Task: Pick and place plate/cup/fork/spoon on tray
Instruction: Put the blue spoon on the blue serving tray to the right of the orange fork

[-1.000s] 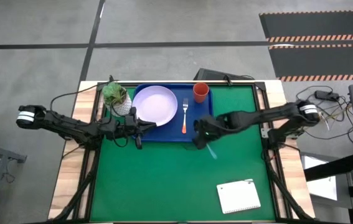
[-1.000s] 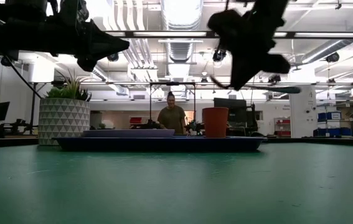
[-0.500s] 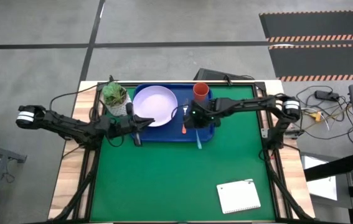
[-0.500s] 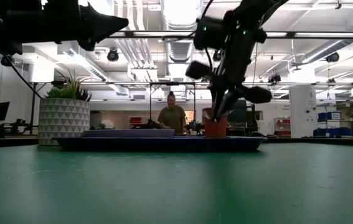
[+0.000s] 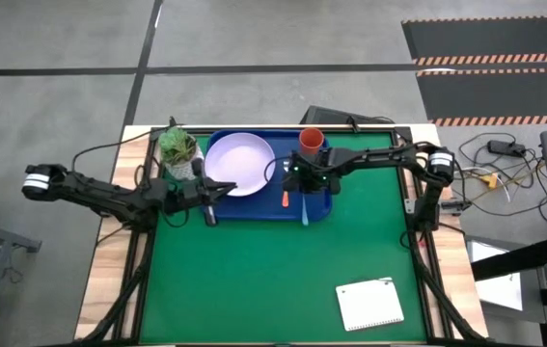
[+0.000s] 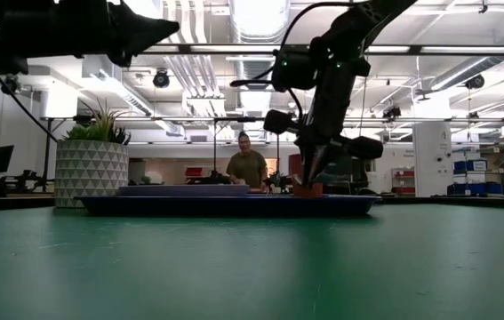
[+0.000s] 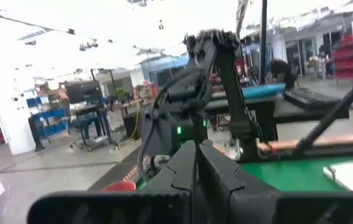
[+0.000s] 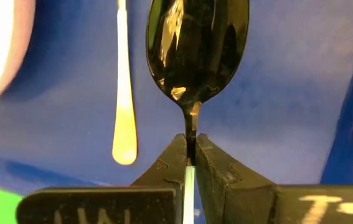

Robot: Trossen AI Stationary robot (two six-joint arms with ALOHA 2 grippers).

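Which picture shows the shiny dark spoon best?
The right wrist view: the dark metal spoon with its thin light-blue handle fills it, pinched in the right gripper above the blue plastic tray. The high view shows only its handle. The low and left wrist views don't show it clearly.

The blue tray (image 5: 317,208) lay at the far middle of the green desk (image 5: 254,280), long side across. The round lavender plate (image 5: 239,162) sat flat in the tray's left half. The fork (image 5: 286,187), silver tines and orange handle, lay just right of the plate, tines toward the far edge. The orange-red cup (image 5: 311,141) stood upright in the tray's far right corner. The spoon (image 8: 196,43), dark glossy bowl and thin light-blue handle, was pinched at its neck by the right tool (image 8: 189,163), its bowl over the tray floor right of the fork, its handle trailing toward the tray's near rim.
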